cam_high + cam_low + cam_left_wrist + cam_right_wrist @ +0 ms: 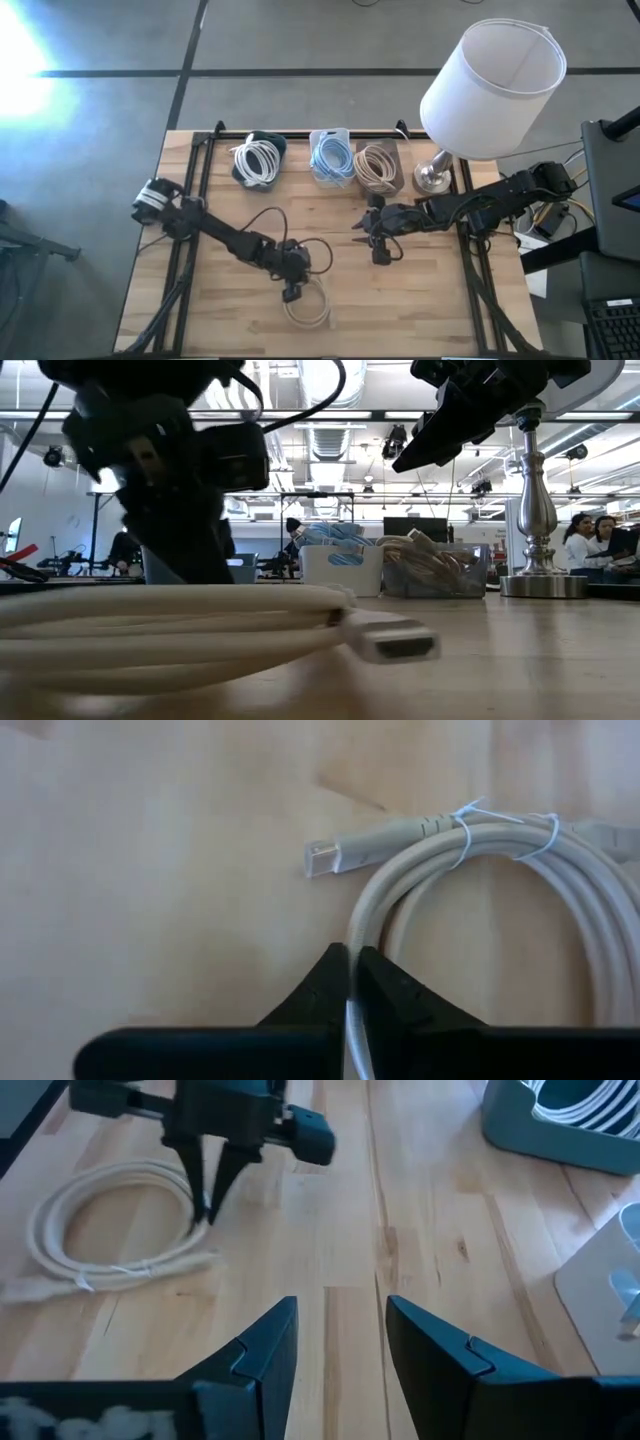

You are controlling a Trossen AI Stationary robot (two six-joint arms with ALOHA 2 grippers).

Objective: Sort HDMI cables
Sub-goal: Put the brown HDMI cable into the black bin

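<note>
A white-beige HDMI cable coil [310,308] lies flat on the wooden table near its front edge; its plug [330,855] sticks out to one side. It fills the foreground of the low view [170,630]. My left gripper [292,292] stands over the coil's edge, shut on it. My right gripper [375,238] hovers open and empty above mid-table, right of centre; its fingers show in its wrist view [340,1342]. At the far edge, a dark bin [258,160] holds white coils, a clear bin [330,155] blue ones, and a brown bin [377,167] beige ones. My left gripper pinches the coil's strands [352,982] between its two fingers, at the coil's rim a short way along from the plug. The fingers [205,1205] come from above, pointing down, and lie across the strands. The coil lies on the table, tied with thin white twists.
A table lamp with a white shade [490,90] and a metal base [432,178] stands at the far right corner beside the brown bin. Black arm wires [265,215] loop over mid-table. Bare wood lies between the grippers and the bins. People show in the room behind.
</note>
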